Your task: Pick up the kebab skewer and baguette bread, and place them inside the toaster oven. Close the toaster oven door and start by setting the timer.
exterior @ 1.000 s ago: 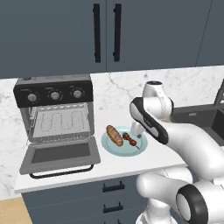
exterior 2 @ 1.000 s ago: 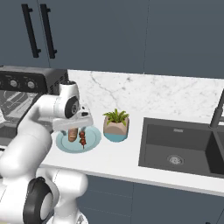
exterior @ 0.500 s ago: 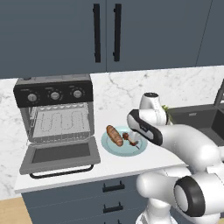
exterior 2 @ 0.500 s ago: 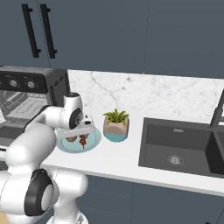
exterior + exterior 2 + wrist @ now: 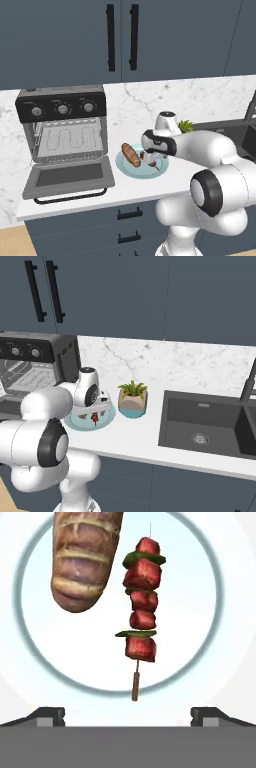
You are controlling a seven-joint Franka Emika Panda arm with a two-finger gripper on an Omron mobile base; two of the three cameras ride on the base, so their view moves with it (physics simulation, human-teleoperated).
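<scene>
The kebab skewer (image 5: 141, 612), red meat chunks with green slices on a thin stick, lies on a pale blue plate (image 5: 200, 637). Beside it on the plate rests the golden-brown baguette bread (image 5: 85, 557). My gripper (image 5: 127, 714) hangs open just above the plate, with the skewer's stick end midway between the fingertips and nothing held. From the left base view the gripper (image 5: 152, 159) is low over the skewer, with the baguette (image 5: 131, 155) to its left. The toaster oven (image 5: 62, 125) stands further left, its door (image 5: 70, 177) dropped open and the wire rack showing.
A potted plant (image 5: 132, 398) stands right of the plate (image 5: 75, 421). A dark sink (image 5: 210, 423) with a faucet (image 5: 248, 383) lies further right. Dark cabinets (image 5: 120, 40) hang above the marble counter (image 5: 200, 100).
The arm has bent down and the hand has dropped from above the counter to just over the plate. The jaws stayed open. Skewer, baguette and oven door have not moved.
</scene>
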